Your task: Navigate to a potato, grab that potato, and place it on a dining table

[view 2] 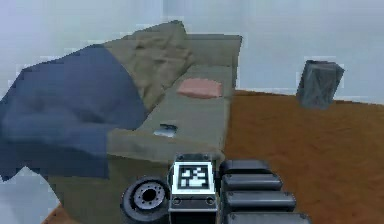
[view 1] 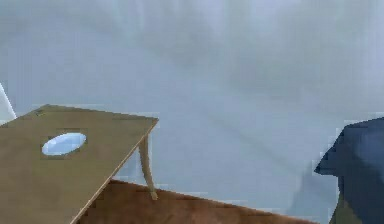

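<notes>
A wooden table (view 1: 100, 135) on pale turned legs stands at the forward view's left, with a round white and blue plate (view 1: 64, 144) on its top. In the arm side view the arm's dark segments (view 2: 250, 190) lie along the bottom edge, drawn in. A white square with black marks (view 2: 193, 178) sits at their end. Left of it is the gripper's dark round body (view 2: 148, 200), low against the front of a sofa. I cannot make out its far end, so I cannot tell whether it holds anything.
An olive sofa (view 2: 195, 115) carries a blue blanket (view 2: 70, 105), a pink flat thing (view 2: 200, 88) and a small dark object (view 2: 166, 127). A grey bin (view 2: 320, 83) stands by the far wall. Blue cloth (view 1: 360, 160) shows at the forward view's right. Brown wooden floor (view 2: 310, 150) lies open.
</notes>
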